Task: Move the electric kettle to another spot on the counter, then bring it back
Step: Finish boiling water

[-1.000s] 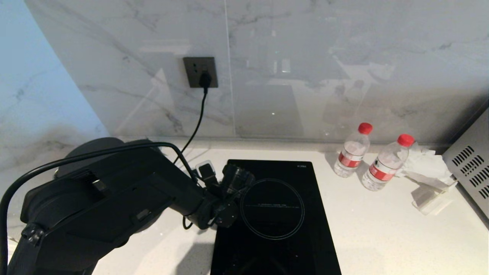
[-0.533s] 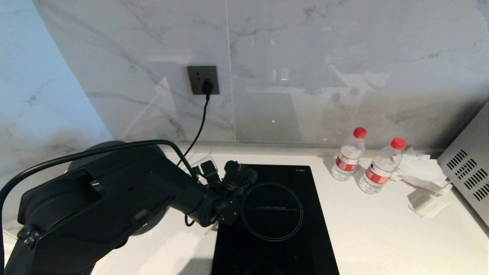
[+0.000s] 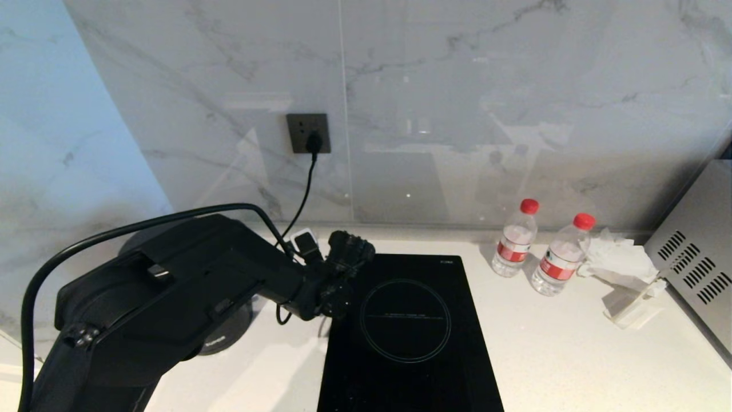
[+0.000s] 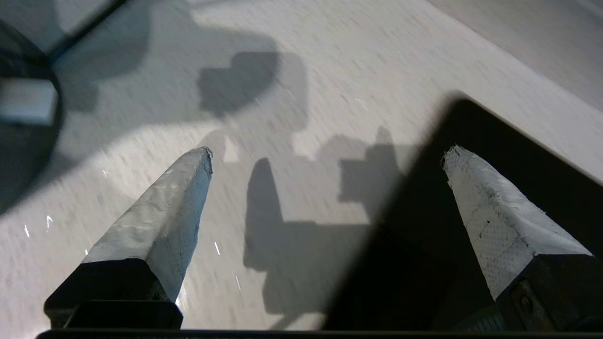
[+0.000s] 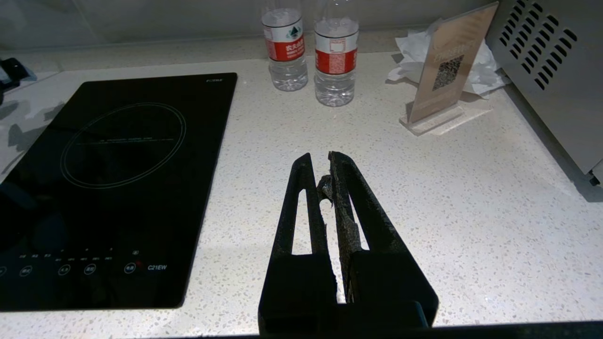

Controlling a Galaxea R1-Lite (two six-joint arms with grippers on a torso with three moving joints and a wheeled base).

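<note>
The black electric kettle stands at the left of the white speckled counter. My left arm covers most of it; only its lower body with white lettering and a sliver of the lid show. My left gripper hangs open just right of the kettle, over the back left corner of the hob. In the left wrist view this gripper holds nothing; bare counter lies between the grey fingertips. My right gripper is shut and empty above the counter, right of the hob.
A black cord runs from the wall socket down behind my left arm. Two red-capped water bottles, crumpled tissue and a small sign stand sit back right, beside a grey vented appliance.
The head camera has tilted, so the whole scene sits lower in the picture. My left gripper, still open, has moved toward the back wall along the hob's left edge, uncovering the kettle's lower body.
</note>
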